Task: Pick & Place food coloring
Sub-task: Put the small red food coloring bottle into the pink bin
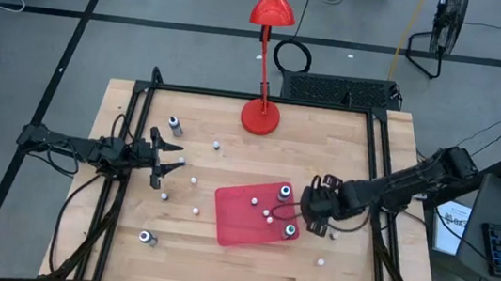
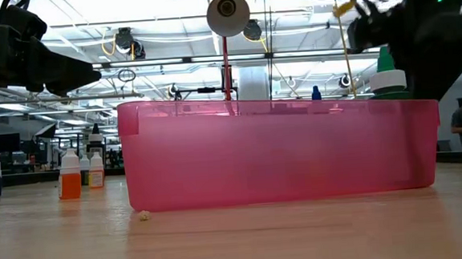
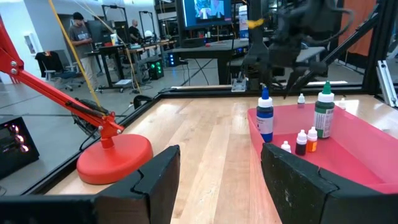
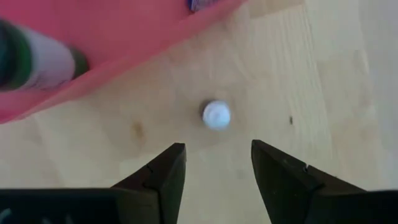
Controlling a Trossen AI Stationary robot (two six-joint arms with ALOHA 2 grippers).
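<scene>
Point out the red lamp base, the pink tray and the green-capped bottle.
red lamp base [image 1: 260, 117], high view, middle of the round foot.
pink tray [image 1: 239, 222], high view, bare floor near its left side.
green-capped bottle [image 3: 323, 115], left wrist view, on its body.

In the low view the contents of the pink tray are masked by its translucent wall — only the green-capped top of one bottle and the blue top of another are seen above the rim. In the right wrist view a green-banded bottle is blurred and cut off by the picture's edge, and the colour of the white-topped bottle on the bench cannot be told. From above, the scattered small bottles are too small for their colours to be read. The left gripper is cut off in the low view.
</scene>
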